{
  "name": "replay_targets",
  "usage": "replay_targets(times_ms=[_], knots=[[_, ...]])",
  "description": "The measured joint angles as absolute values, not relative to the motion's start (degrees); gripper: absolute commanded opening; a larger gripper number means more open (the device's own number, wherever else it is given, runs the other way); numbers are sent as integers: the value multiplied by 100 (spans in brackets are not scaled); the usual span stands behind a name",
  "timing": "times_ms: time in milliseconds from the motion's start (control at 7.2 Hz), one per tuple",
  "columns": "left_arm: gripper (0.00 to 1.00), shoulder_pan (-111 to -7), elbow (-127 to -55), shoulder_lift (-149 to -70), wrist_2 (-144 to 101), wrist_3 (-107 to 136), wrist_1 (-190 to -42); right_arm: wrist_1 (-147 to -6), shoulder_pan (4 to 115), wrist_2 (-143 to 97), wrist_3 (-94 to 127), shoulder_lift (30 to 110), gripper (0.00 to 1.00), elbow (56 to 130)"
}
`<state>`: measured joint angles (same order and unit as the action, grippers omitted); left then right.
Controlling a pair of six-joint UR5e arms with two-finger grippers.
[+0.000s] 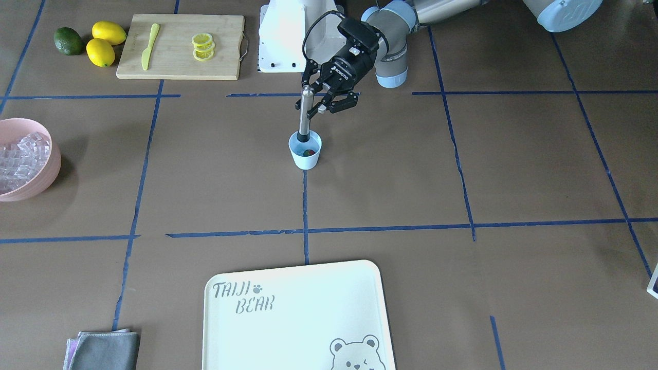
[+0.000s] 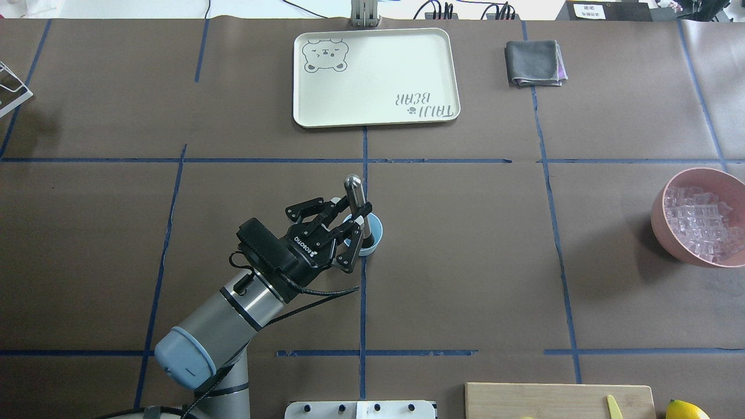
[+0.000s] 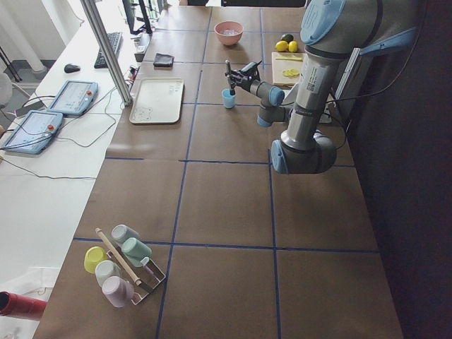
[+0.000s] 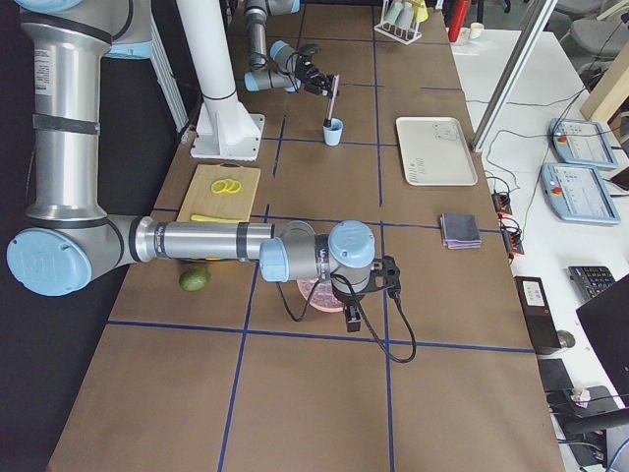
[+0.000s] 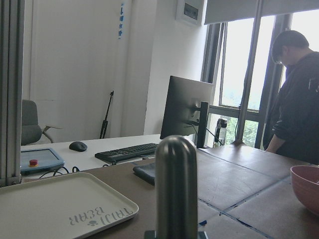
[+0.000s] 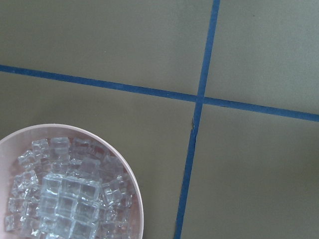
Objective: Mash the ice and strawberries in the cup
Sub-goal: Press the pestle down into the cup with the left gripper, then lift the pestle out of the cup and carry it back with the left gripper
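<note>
The light blue cup point(image 1: 306, 154) stands mid-table, with a red strawberry point(image 1: 309, 152) showing inside it. A metal muddler point(image 1: 306, 110) stands in the cup, leaning a little. My left gripper point(image 1: 314, 105) is shut on its upper shaft, and its rounded top point(image 5: 176, 164) stands in the lower middle of the left wrist view. From overhead, the cup point(image 2: 372, 233) is half covered by that gripper point(image 2: 351, 208). Ice point(image 6: 65, 199) lies heaped in a pink bowl point(image 6: 130, 179); I see none in the cup. My right gripper point(image 4: 346, 293) hangs over that bowl, and it is open.
The pink bowl point(image 2: 660, 215) sits toward the table's right end. A cream tray point(image 2: 375, 116) and a grey cloth point(image 2: 532, 63) lie at the far edge. A cutting board point(image 1: 180, 67) holds lemon slices and a knife, with lemons and an avocado beside it. A person stands beyond the table.
</note>
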<state>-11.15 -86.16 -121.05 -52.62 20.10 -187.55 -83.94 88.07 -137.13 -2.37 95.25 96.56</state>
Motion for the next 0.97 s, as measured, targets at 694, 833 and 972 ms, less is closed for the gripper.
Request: replay_targets(times_ms=[694, 833, 972], knots=[[0, -1955, -10452, -11422, -5948, 3511, -17009, -8386, 8806, -13666, -231, 9468, 99, 9673], [0, -2418, -10494, -11098, -6561, 4306, -16785, -8385, 8807, -13662, -227, 9446, 99, 9683], [0, -2993, -10506, -10813, -7359, 5083, -16514, -8385, 8806, -13659, -218, 9420, 99, 9694]])
